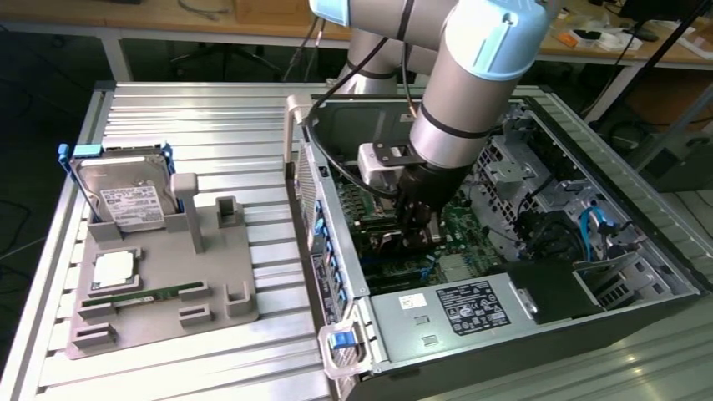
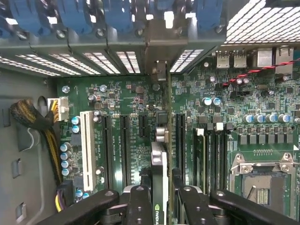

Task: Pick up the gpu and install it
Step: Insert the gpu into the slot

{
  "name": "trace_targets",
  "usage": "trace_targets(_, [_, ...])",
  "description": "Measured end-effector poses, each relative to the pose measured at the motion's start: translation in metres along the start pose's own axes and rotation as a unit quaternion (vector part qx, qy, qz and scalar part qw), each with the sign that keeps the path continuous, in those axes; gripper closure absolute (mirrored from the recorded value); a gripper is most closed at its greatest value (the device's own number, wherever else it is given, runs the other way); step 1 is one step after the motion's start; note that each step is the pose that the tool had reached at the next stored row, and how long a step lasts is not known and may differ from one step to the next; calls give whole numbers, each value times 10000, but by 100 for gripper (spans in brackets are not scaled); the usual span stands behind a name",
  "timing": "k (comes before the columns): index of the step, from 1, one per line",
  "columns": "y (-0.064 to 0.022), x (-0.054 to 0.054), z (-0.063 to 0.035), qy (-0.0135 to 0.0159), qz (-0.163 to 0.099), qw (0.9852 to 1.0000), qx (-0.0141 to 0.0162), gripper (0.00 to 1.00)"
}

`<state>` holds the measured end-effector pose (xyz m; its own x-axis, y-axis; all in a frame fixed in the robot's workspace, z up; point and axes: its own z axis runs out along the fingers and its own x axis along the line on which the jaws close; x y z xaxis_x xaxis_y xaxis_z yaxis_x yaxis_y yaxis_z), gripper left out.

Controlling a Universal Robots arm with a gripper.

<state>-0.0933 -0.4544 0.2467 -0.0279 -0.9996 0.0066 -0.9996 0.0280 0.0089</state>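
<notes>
Your pincer [image 2: 159,199] is down inside the open computer case [image 1: 624,322], its two black fingers [image 2: 139,206] closed on the gpu [image 2: 159,173], which you see edge-on between them, standing upright over the green motherboard [image 2: 225,98]. You have the card's thin edge lined up with the long black expansion slots [image 2: 124,145]: two run just to one side of the pincer, one more just to the other, and the white slot [image 2: 86,150] sits farther out beyond the pair. Ahead of the pincer, the card's metal end points toward the case's rear wall, where the slotted vent covers [image 2: 126,61] and blue retaining clips [image 2: 117,16] crowd the edge. Room is tight on both flanks: memory slots [image 2: 208,159] and the bare CPU socket [image 2: 262,187] on one side, the braided yellow-black cable bundle [image 2: 37,126] well off on the other.

From the exterior view, your arm [image 1: 468,92] drops through the case opening. Well apart, toward the exterior view's left, the grey parts tray [image 1: 212,288] still carries the hard drive [image 1: 123,196], a processor [image 1: 113,269] and a green memory stick [image 1: 139,296].
</notes>
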Motion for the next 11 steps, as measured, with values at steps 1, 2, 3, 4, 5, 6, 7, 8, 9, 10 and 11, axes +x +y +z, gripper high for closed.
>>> trace_targets(1, [1,0,7,1,0,10000,0,73])
trace_targets(2, [1,0,10,0,1,10000,0,73])
trace_targets(3, [1,0,10,0,1,10000,0,73])
trace_targets(4, [1,0,12,-1,1,10000,1,73])
trace_targets(5, [1,0,12,-2,1,10000,1,73])
trace_targets(6, [1,-1,12,-2,1,10000,1,73])
trace_targets(7, [1,-1,12,-2,1,10000,1,73])
trace_targets(8, [1,0,12,-2,1,10000,1,73])
trace_targets(9, [0,-2,17,-9,2,10000,4,73])
trace_targets(10, [0,-2,19,-9,2,10000,4,72])
trace_targets(11, [1,-2,18,-8,1,10000,4,72])
